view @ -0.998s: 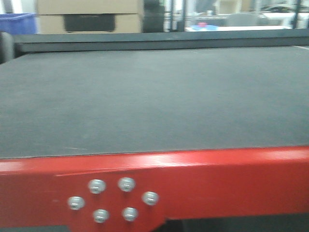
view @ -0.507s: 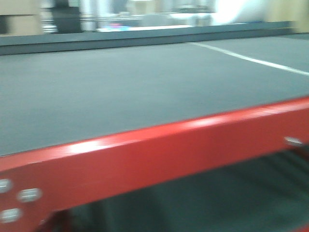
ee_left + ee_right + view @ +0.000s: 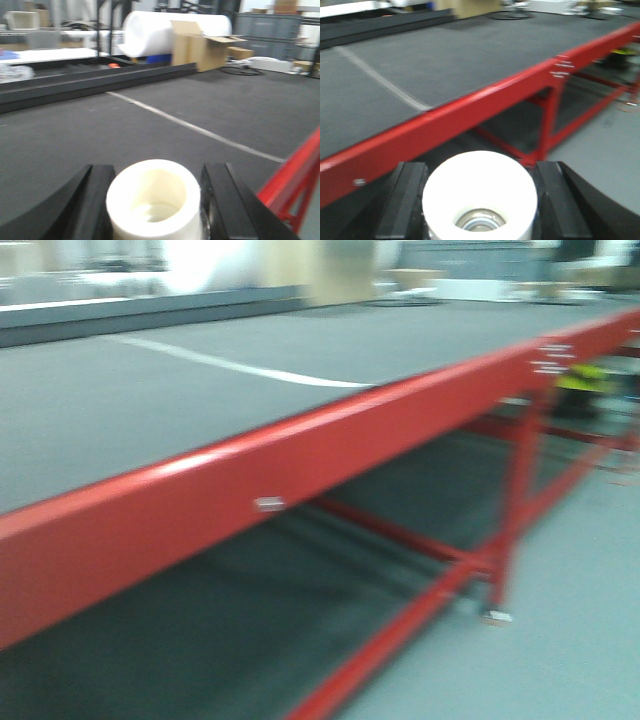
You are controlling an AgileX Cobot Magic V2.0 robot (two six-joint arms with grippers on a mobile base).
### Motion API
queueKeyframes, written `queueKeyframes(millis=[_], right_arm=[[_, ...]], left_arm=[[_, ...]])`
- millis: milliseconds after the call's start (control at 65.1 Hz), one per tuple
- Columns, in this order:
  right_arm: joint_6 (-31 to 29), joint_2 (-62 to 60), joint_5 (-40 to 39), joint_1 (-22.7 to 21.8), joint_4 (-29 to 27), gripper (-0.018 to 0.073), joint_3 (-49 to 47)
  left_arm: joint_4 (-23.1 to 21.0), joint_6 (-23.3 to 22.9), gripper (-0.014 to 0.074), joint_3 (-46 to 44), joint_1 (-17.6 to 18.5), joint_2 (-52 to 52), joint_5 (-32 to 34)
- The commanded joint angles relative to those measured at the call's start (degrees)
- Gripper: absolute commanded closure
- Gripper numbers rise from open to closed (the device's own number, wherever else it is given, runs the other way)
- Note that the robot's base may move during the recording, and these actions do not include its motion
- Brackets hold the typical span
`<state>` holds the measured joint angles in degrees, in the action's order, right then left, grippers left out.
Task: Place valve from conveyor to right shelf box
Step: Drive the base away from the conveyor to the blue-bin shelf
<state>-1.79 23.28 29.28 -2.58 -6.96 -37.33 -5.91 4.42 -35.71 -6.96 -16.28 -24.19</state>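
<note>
In the left wrist view a cream-white hollow valve sits between the black fingers of my left gripper, which is shut on it. My right gripper is likewise shut on a white valve with a metal ring deep inside its bore. The conveyor is a wide dark grey belt with a white line across it. It lies below and ahead of the left gripper and to the left of the right one. The right shelf box is out of view.
A red beam edges the near side of the belt, on red legs and braces over grey floor. A dark rail runs along the far side. Beyond it stand a cardboard box and a big white roll.
The front view has swung to the right. The bolted red plate has left the frame, and the white belt line, the conveyor's legs and the floor have come into sight.
</note>
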Motion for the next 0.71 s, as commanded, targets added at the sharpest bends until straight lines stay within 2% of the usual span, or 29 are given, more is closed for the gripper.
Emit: queueKeyframes(millis=[0, 691], right_arm=[[-0.27, -0.54, -4.08, -0.05, 0.45, 0.0722, -0.53], [-0.27, -0.54, -4.08, -0.05, 0.45, 0.0722, -0.53]], left_arm=[[-0.39, -0.34, 0.0708, -0.45, -0.04, 0.47, 2.99], [-0.39, -0.34, 0.0708, -0.45, -0.04, 0.47, 2.99]])
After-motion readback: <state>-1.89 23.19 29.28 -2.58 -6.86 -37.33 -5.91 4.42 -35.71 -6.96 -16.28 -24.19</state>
